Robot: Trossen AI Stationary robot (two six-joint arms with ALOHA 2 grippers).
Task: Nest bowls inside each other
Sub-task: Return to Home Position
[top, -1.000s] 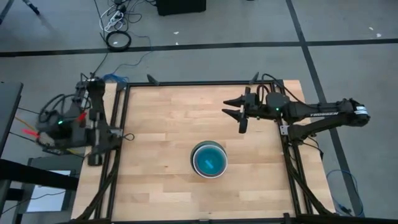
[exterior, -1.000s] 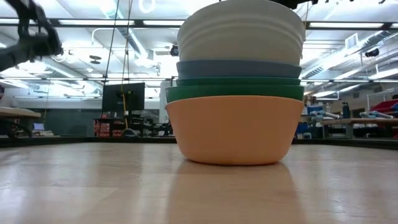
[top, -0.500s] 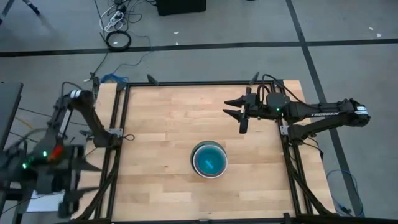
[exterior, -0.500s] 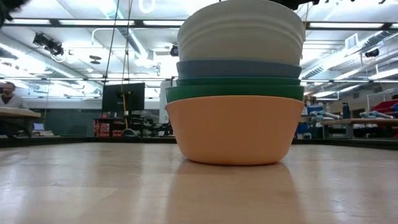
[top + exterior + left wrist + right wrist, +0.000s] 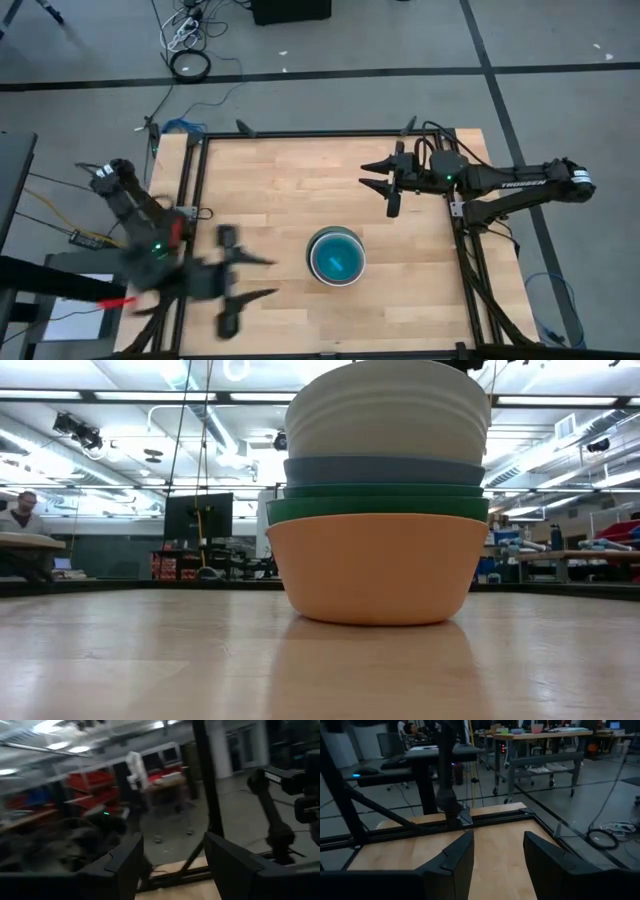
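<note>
The bowls [image 5: 335, 256] stand nested in one stack at the middle of the table, toward its near edge. In the low view an orange bowl [image 5: 378, 565] rests on the wood and holds dark green [image 5: 378, 509], blue [image 5: 385, 470] and white [image 5: 385, 410] bowls. From above, a cyan bowl [image 5: 336, 259] shows inside the top. My left gripper [image 5: 262, 278] hovers open to the left of the stack, blurred, its fingers pointing toward it; it is also open in its wrist view [image 5: 175, 870]. My right gripper [image 5: 368, 174] waits open at the far right, with nothing between its fingers [image 5: 499, 865].
A black frame [image 5: 190, 230] runs around the wooden table. Bare wood lies on every side of the stack. Cables [image 5: 190, 64] lie on the floor beyond the far edge. A person [image 5: 20, 515] sits at a desk in the room behind.
My left arm has swung from outside the table's left edge, first toward the near edge, then in over the table toward the bowls. Its gripper now points at the stack. The bowls have stayed where they were.
</note>
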